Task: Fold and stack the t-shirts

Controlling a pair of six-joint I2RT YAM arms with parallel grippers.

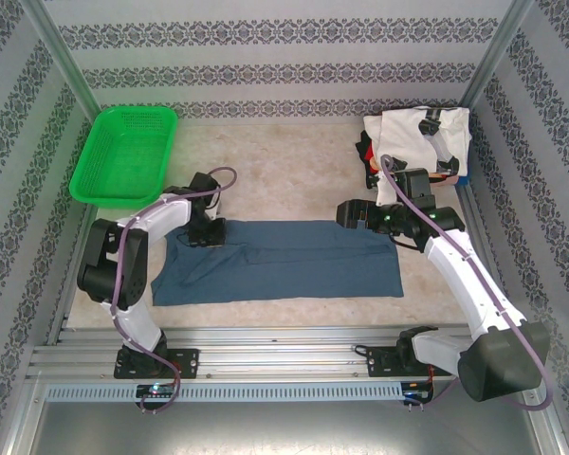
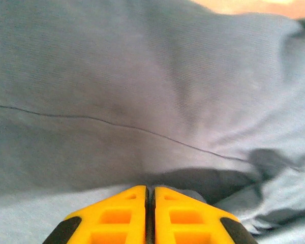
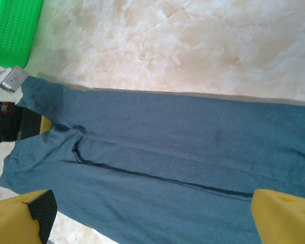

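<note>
Open table (image 1: 284,171) beyond the t-shirt (image 1: 294,265) edge

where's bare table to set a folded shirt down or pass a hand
Biggest free patch: bare table between the green basket and the shirt pile, behind the slate-blue shirt. A thin strip runs between that shirt and the near rail. Far right corner is crowded.

In the top view the white t-shirt (image 1: 410,140) covers most of the pile; the shirts (image 1: 364,150) under it are only dark and red slivers. The fingers (image 2: 117,218) of the left hand (image 2: 149,195) are cut by the bottom edge of the left wrist view, and whether cloth sits between them cannot be told. The slate-blue t-shirt (image 3: 168,152) runs past the right wrist view's right edge.
</note>
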